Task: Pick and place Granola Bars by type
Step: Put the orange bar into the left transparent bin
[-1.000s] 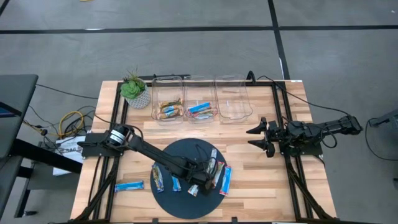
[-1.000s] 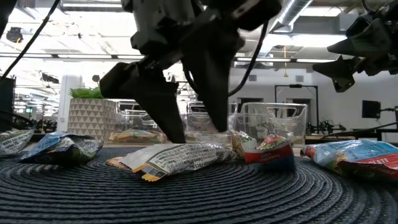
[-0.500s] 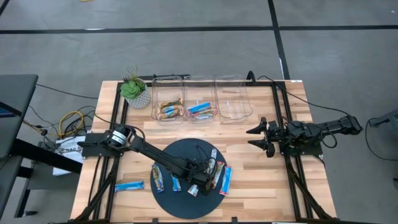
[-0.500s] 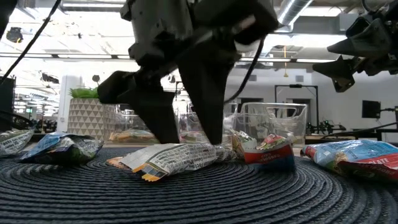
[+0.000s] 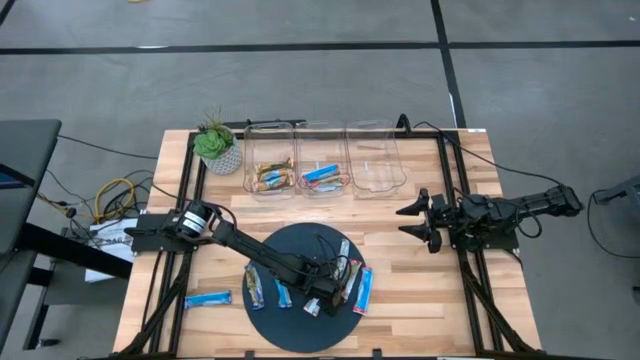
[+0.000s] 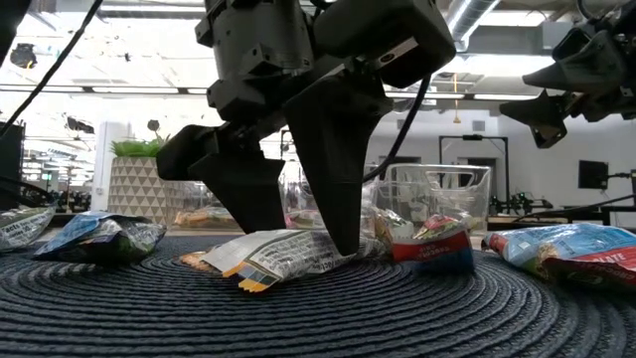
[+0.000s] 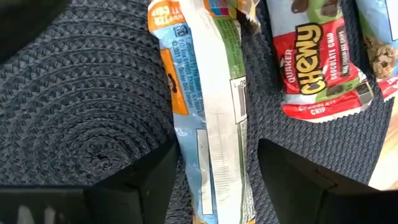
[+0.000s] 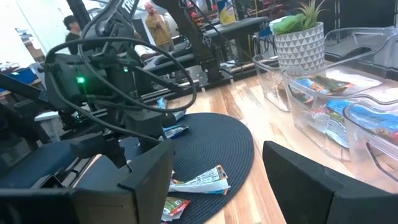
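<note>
Straddling: the left gripper (image 6: 298, 214) stands low over the round dark woven mat (image 5: 275, 325), its fingers spread to either side of a multicoloured orange-green-white wrapped granola bar (image 7: 208, 118); they appear beside the wrapper rather than pinching it
Reason for pose: the bar lies lengthwise between the fingers, so closing across its narrow width looks like the next move; nothing is lifted yet
Target's place: flat on the mat, near its right-hand middle in the high view
Neighbours: a red-and-green chocolate-chip bar (image 7: 320, 62) lies just beside the target; bright blue bars (image 5: 362, 290) lie further out; one blue bar (image 5: 207, 298) rests off the mat on the wooden table (image 5: 440, 300)
Obstruction: the red bar sits close to one finger; a careless squeeze could catch its edge
Destinations: three clear plastic bins (image 5: 322, 160) stand at the table's far side; two already hold bars, the right one looks empty; a potted plant (image 5: 217, 145) stands beside them
Right gripper (image 5: 415, 222): waits spread wide, raised at the table's right edge, well apart from the mat
</note>
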Tool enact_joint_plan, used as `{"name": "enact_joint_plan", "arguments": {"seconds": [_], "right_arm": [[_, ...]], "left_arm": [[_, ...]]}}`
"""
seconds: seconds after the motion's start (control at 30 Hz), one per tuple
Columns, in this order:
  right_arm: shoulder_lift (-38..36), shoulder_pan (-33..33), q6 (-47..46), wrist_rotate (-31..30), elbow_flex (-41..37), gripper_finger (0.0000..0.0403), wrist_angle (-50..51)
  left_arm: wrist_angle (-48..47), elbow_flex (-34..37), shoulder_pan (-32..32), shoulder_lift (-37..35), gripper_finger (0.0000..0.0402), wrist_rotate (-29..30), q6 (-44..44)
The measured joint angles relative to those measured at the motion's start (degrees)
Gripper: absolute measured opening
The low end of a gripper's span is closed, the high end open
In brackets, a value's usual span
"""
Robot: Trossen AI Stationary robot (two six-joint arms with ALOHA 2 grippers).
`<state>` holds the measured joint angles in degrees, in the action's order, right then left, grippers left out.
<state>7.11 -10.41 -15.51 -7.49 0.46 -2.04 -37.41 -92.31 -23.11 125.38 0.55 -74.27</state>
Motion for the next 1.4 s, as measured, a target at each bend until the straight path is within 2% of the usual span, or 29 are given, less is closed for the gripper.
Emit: {"name": "enact_joint_plan", "arguments": {"seconds": [0.23, 0.53, 0.73, 0.97, 1.4], "right_arm": [[0.0, 0.0, 0.0, 0.0, 0.0, 0.0244, 0.0], [0.0, 0.0, 0.0, 0.0, 0.0, 0.0244, 0.0], [0.0, 0.0, 0.0, 0.0, 0.0, 0.0244, 0.0], [0.0, 0.0, 0.0, 0.0, 0.0, 0.0244, -0.1], [0.0, 0.0, 0.0, 0.0, 0.0, 0.0244, -0.1]], "left_arm": [[-0.1, 0.0, 0.1, 0.1, 0.0208, -0.1, 0.0], [-0.1, 0.1, 0.2, 0.3, 0.0119, -0.2, 1.6], [-0.1, 0.2, 0.3, 0.3, 0.0086, -0.3, 2.0], [-3.2, -2.4, 0.9, 0.7, 0.0075, -0.2, 5.2], [-14.7, -15.3, 2.9, 0.7, 0.0075, 6.2, 12.2]]}}
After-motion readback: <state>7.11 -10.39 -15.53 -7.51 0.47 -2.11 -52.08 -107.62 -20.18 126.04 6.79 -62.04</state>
